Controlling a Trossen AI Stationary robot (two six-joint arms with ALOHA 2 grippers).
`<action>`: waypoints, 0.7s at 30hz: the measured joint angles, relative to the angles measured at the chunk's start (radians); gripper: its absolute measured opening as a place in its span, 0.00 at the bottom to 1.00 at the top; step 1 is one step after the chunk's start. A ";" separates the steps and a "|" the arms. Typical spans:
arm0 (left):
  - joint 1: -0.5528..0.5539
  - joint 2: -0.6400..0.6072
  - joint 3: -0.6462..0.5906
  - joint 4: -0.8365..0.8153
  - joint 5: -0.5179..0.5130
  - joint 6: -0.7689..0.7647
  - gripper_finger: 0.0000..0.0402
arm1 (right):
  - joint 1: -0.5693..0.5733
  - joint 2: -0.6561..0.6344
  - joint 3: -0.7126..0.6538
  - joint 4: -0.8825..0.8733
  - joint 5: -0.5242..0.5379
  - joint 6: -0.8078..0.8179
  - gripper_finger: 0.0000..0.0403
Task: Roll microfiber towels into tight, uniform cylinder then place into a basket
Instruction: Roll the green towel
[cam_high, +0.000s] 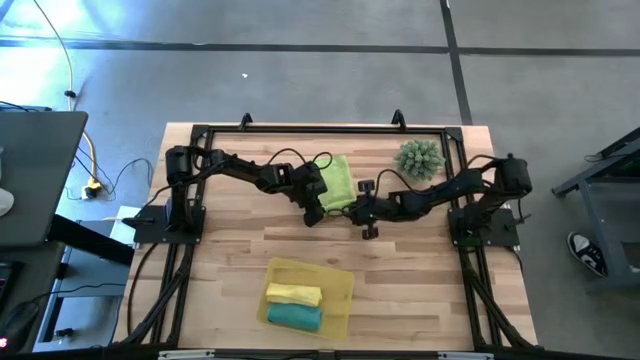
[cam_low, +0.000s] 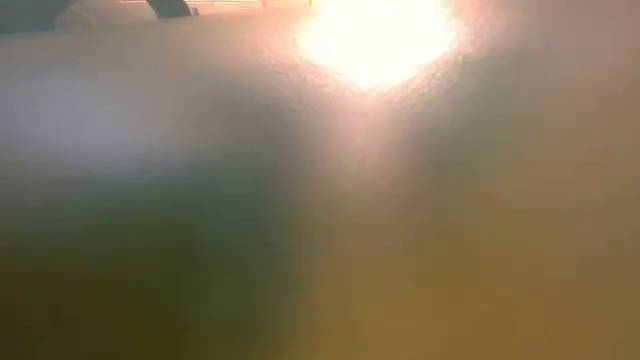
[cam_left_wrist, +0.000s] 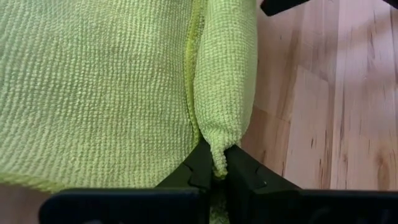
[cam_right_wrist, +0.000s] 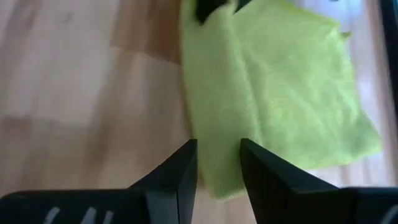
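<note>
Lying near the worktop's far edge, lime green towel (cam_high: 337, 181): rolled hem is being clamped by left gripper (cam_left_wrist: 214, 171) jaws; right gripper (cam_right_wrist: 217, 163) jaws are being held apart at its opposite end.

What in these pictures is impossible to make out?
- Low view: glare and blur hide the whole scene.
- High view: the arms cover the near edge of the lime green towel.
- Right wrist view: whether the right gripper touches the towel.
- Left wrist view: the picture's edges crop the towel.
</note>
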 joint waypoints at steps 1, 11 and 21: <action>0.000 0.000 0.000 0.000 0.000 0.000 0.03 | -0.008 0.002 0.001 0.017 0.000 -0.008 0.28; 0.000 0.000 0.000 0.002 0.000 0.008 0.03 | -0.084 0.003 0.002 0.031 -0.180 -0.070 0.34; 0.000 0.000 0.000 0.006 0.000 0.008 0.03 | -0.162 0.003 0.002 0.031 -0.219 -0.060 0.49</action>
